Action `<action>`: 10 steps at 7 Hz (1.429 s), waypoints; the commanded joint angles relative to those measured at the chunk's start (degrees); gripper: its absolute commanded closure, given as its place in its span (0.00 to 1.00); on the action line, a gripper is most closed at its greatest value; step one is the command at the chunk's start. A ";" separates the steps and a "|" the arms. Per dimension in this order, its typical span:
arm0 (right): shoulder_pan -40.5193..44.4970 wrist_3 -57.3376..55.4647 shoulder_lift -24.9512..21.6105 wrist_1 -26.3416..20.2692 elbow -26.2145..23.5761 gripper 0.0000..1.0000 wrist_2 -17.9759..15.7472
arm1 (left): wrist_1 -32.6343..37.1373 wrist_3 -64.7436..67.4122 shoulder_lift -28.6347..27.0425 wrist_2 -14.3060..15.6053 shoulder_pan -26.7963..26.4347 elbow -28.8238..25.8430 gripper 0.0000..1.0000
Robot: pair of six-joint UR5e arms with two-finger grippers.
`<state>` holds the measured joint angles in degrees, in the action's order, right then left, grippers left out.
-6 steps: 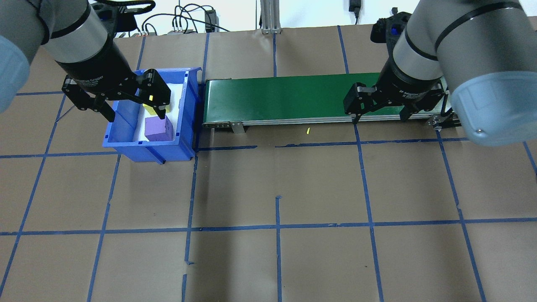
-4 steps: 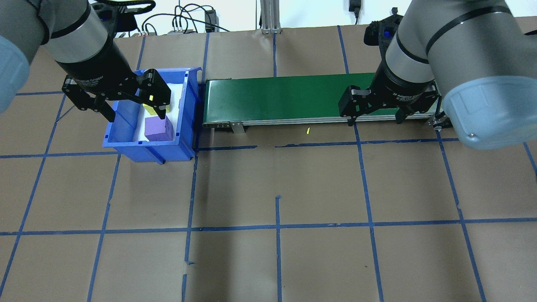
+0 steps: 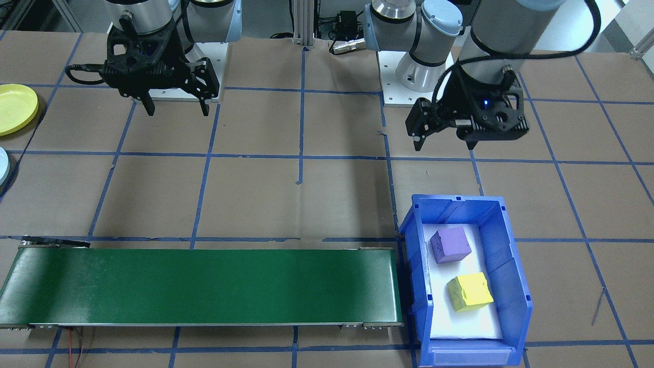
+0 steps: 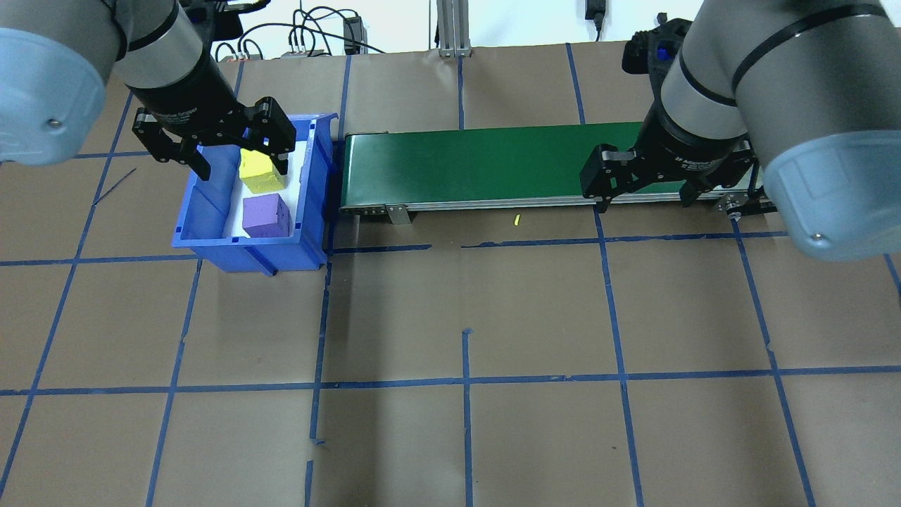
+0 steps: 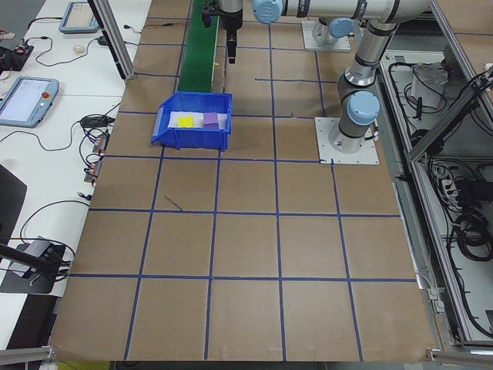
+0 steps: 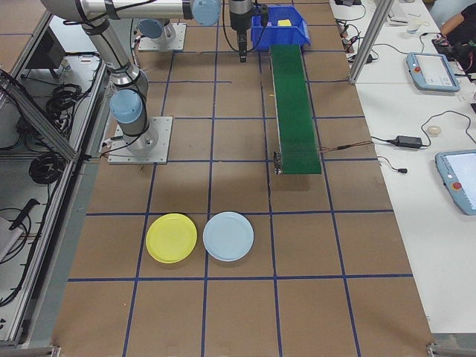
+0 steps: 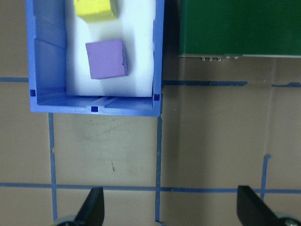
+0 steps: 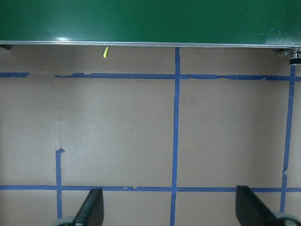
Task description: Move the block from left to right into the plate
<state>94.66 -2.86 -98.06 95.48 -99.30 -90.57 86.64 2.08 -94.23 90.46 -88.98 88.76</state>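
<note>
Above the blue bin (image 4: 211,243), my left gripper (image 4: 241,151) hangs released and empty; the yellow block (image 3: 469,292) and purple block (image 3: 450,245) lie inside. My right gripper (image 4: 644,189), likewise spread, hovers beside the green conveyor (image 4: 479,165).

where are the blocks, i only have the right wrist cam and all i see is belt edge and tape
observer: Both lie in the bin at the left end of the belt: a purple block and a yellow block.
operator: has the left claw got one
observer: No. The left claw is open and empty, raised near the bin.
operator: and where's the plate
observer: There are two, a yellow plate and a blue plate, side by side on the table past the belt's right end.
</note>
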 commanded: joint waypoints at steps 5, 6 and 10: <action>0.00 1.89 -0.47 -0.65 -0.63 0.00 -0.13 | -13.16 -6.90 -17.03 0.15 7.93 0.79 0.00; -0.44 1.55 0.32 -0.47 -1.25 0.00 -0.39 | -14.21 -6.73 -18.43 0.06 8.11 2.11 0.00; -2.37 3.38 0.41 -0.29 -2.22 0.00 -2.06 | -19.83 -6.38 -21.51 0.15 8.12 7.56 0.11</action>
<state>93.14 -0.54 -97.67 94.99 -101.32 -91.91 68.79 -4.44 -114.62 90.47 -80.87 95.17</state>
